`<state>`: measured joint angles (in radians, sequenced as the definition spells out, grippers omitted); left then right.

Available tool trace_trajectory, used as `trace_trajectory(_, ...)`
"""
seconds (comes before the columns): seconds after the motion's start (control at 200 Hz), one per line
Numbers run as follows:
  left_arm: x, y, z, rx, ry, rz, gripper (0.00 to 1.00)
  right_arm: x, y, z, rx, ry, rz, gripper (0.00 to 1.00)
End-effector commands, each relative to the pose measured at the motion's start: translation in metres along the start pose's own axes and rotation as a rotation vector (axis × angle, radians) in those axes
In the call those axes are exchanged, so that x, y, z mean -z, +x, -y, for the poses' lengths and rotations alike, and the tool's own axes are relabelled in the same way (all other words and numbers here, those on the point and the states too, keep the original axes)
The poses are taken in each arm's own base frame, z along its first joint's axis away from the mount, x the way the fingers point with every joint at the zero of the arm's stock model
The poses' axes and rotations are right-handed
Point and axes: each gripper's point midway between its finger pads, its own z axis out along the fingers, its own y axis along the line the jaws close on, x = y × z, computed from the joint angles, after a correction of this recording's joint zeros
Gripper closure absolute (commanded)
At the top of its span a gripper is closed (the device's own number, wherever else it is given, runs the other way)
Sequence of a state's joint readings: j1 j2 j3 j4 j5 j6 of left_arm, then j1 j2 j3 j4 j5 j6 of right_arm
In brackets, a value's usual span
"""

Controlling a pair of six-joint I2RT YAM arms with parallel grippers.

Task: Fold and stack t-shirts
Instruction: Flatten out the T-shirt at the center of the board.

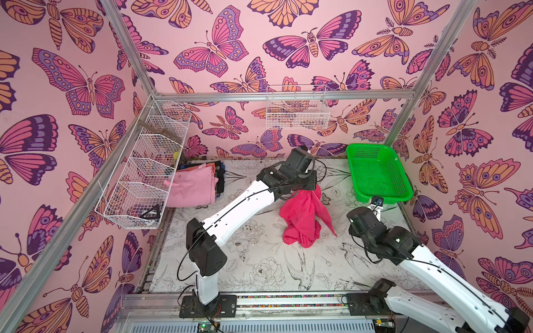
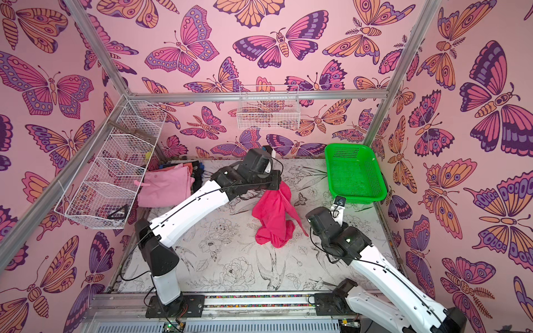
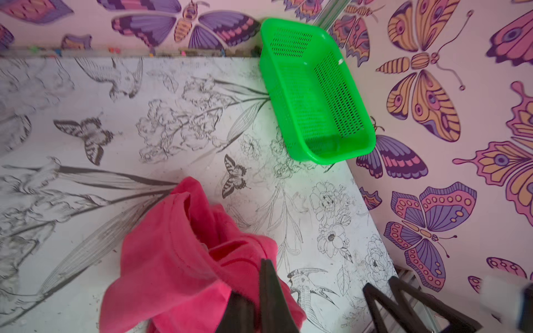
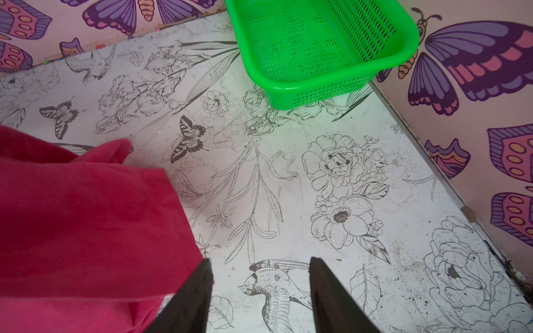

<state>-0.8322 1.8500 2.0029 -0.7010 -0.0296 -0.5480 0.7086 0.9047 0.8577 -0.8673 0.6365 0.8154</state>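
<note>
A crimson t-shirt [image 1: 302, 219] hangs bunched from my left gripper [image 3: 255, 281], its lower folds resting on the table's middle in both top views. The left jaws are shut on a fold of that cloth. In the top views the left wrist hides the gripper itself. My right gripper [image 4: 259, 259] stands open just right of the crimson t-shirt [image 4: 86, 216], with only bare table between its fingers; one finger is at the cloth's edge. A light pink t-shirt [image 1: 193, 184] tops a pile at the back left, with orange and dark t-shirts [image 1: 217, 171] under it.
A green mesh basket [image 1: 383, 199] sits at the back right corner, close behind the right wrist. White wire baskets hang on the left wall [image 1: 144, 173] and on the back wall [image 1: 297, 112]. The table [image 1: 259, 274] is printed with flowers and birds.
</note>
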Motion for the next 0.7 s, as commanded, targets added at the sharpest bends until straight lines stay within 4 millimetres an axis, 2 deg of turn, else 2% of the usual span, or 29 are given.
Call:
trace_trajectory(0.0,0.014,-0.008,-0.014,-0.074,-0.089,-0.004,1.00,-0.006,0.010,-0.012,-0.011,-0.037,-0.044,0.40)
trace_trajectory(0.24,0.042,-0.047,-0.043,-0.067,-0.170,0.077,1.00,-0.010,0.021,-0.018,0.008,-0.061,-0.086,0.39)
trace_trajectory(0.396,0.067,-0.071,-0.053,-0.074,-0.197,0.129,1.00,-0.015,0.025,-0.021,0.011,-0.071,-0.090,0.38)
trace_trajectory(0.551,0.101,-0.096,-0.058,-0.098,-0.237,0.201,1.00,-0.026,0.036,-0.035,0.038,-0.090,-0.143,0.35)
trace_trajectory(0.691,0.122,-0.109,-0.062,-0.103,-0.254,0.244,1.00,-0.036,0.048,-0.052,0.077,-0.113,-0.215,0.33)
